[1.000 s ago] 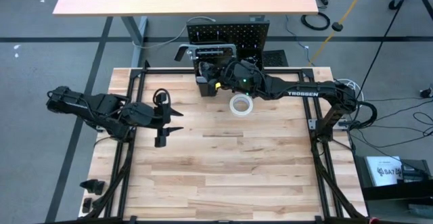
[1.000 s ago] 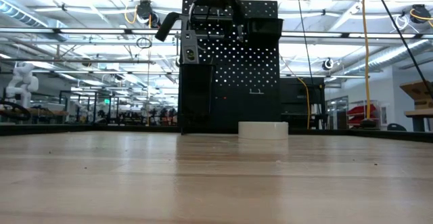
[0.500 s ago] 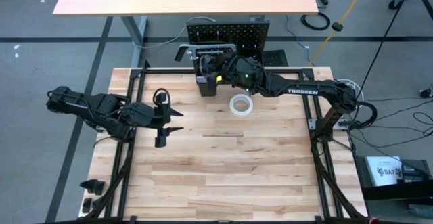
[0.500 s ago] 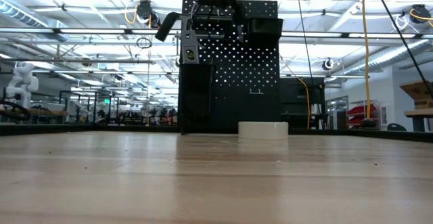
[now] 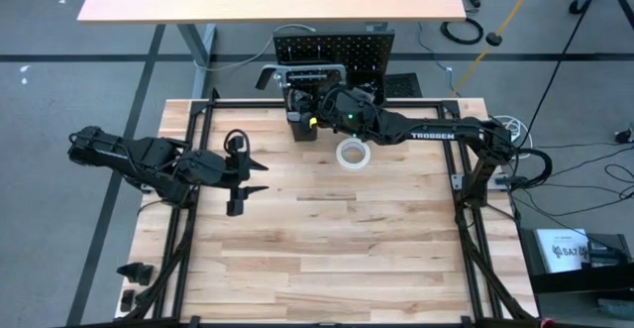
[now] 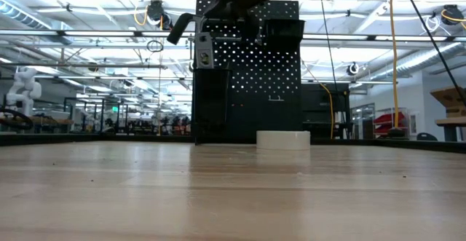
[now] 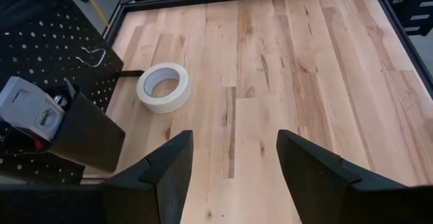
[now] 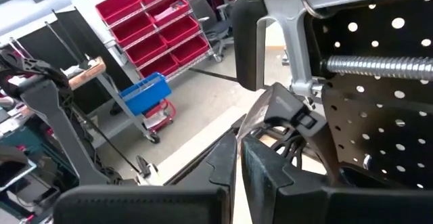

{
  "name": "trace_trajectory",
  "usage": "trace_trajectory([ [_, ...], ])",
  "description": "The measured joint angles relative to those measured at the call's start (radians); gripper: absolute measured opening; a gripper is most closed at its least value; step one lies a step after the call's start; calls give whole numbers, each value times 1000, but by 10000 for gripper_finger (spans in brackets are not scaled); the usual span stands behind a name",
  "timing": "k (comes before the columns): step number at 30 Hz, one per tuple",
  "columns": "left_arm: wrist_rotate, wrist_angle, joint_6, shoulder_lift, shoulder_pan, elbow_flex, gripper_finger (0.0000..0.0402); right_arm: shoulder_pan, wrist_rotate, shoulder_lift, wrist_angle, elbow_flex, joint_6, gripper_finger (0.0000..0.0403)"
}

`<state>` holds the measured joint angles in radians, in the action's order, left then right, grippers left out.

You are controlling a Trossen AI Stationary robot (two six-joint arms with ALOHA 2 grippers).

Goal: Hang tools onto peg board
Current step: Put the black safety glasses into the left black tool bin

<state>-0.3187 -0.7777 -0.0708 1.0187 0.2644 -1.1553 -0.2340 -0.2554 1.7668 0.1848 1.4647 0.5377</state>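
The wooden table fills the floor of the scene, and at its far edge stands the peg board, upright, black and full of holes. The right arm stretches across to it, and the right gripper is up at the board's left side, fingers pressed together with nothing visibly caught between them. Just ahead of those fingers, the right wrist view shows the grey hacksaw against the board, a threaded rod running across the holes. The silver level stands in a black bin at the board's foot. The white tape roll lies flat on the table just in front of the board, near the right arm. Well apart, over the table's left side, the left gripper waits, fingers spread and empty.
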Motion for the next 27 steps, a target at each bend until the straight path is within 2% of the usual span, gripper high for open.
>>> trace_trajectory([
  [8, 0, -2, 0, 0, 0, 0, 219, 0, -5, -1, -10, 0, -3, 24],
  [20, 7, -2, -1, 0, 1, 0, 219, -7, -5, -1, -53, 0, 52, 126],
  [27, 8, -2, -2, 0, 18, 0, 219, -7, 1, -1, -96, 0, 53, 150],
])
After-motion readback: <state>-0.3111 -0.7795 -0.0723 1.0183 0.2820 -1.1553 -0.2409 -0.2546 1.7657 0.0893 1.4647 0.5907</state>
